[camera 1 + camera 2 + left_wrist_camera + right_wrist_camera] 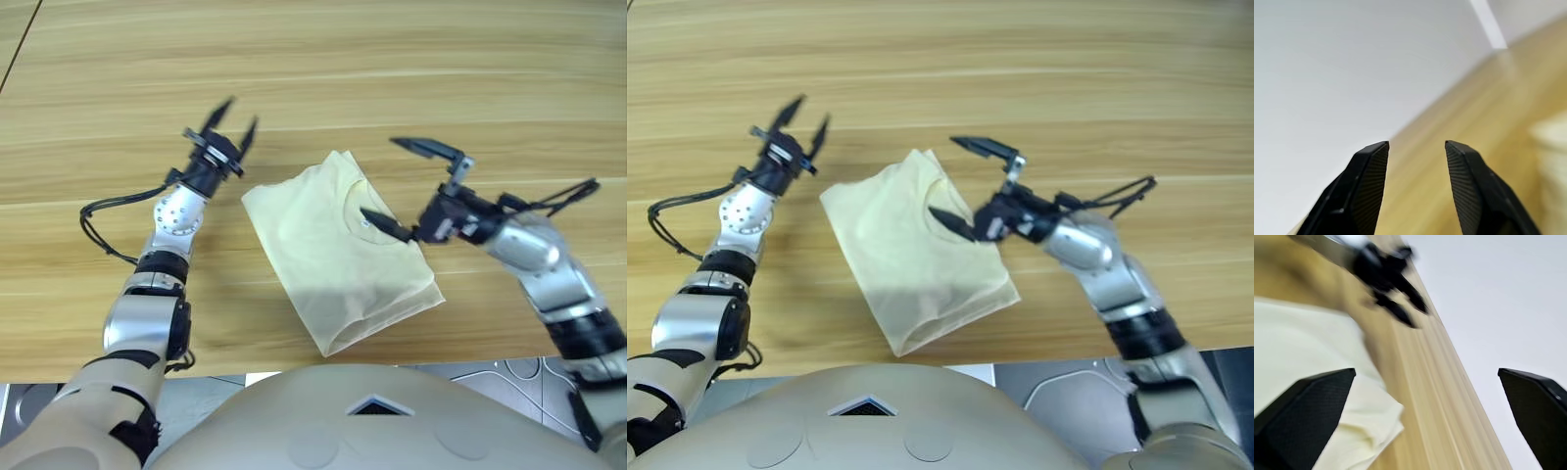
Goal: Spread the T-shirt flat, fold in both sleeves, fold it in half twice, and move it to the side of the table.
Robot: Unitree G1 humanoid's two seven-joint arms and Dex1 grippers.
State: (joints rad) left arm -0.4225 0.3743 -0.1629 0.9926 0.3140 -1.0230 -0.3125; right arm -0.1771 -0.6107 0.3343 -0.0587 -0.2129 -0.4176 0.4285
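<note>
1. Centrally, a pale yellow T-shirt (333, 259) lies on the light wooden surface (392, 59), close to the near edge and set at an angle. It is a compact rectangle with the neck opening facing up at its far right part.
2. No sleeves stick out, and stacked layers show along the near edge. Judging by that, the spreading, the sleeve folds and the halving look done, though the layers cannot be counted well enough to confirm both halvings.
3. What seems left is the last step. The shirt sits in the middle of the work area, between the two arms, so it does not appear to have been moved to the side yet.
4. The right gripper (377, 176) is at the shirt's far right part, released and spread wide, holding nothing. Its lower finger lies over the collar area and its upper finger is raised above the wood beyond the shirt.
5. The left gripper (244, 109) is just beside the shirt's far left corner, over bare wood and apart from the cloth. It is also released, with a clear gap between its fingers and nothing in it.
6. Hard to tell: whether the right gripper's lower finger touches the cloth or hovers over it.
7. Cut off: the surface's side edges fall outside the head views, so the destination cannot be seen. The left wrist view catches the shirt as a blurred pale strip.
</note>
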